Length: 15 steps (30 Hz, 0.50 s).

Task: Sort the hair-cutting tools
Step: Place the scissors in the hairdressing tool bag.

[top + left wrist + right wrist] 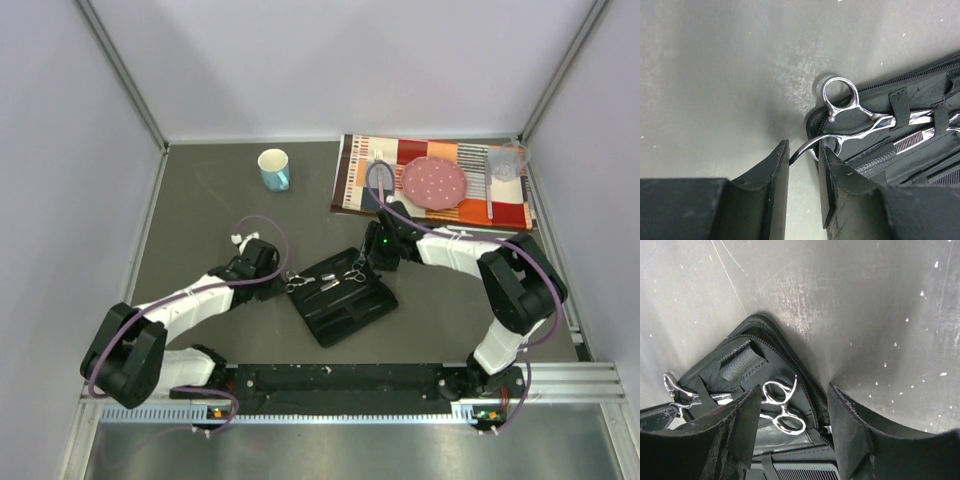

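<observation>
Silver scissors (pixel 874 120) tail sits between left hand (pixel 804 146) fingers, part-open, gripping it. Right hand (pixel 795 389) gapes wide around second scissors (pixel 781 407) in case (pixel 775 360), not touching them.

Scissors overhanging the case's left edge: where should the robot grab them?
Probably grip the scissors by their ring handles, with the left pincer coming from the table side: the handles overhang the case edge, while straps hold the blades.

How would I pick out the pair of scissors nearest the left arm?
Find the open black zip case lying between the two arms. The scissors lie at its end by the left gripper, blades tucked under elastic straps. Unlike the other scissors, their finger rings overhang the case's edge.
</observation>
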Available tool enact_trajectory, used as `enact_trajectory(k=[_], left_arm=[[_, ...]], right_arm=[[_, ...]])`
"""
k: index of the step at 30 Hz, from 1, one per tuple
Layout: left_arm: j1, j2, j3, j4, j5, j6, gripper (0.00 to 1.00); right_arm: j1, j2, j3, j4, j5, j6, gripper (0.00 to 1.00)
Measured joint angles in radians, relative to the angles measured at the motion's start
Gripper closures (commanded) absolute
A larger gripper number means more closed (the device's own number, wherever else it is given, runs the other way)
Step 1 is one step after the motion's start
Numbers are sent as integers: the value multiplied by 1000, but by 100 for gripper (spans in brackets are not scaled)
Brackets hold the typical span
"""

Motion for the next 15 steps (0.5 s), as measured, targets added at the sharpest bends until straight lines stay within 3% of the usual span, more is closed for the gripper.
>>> enact_trajectory(k=[6,15], left_arm=[[-1,-47,-35,-7,-18,-16,88],[-1,-99,-74,-4,-29,-29,88]], right_arm=[[6,8,31,-45,6,-96,40],[6,108,193,-121,80,-364,50]])
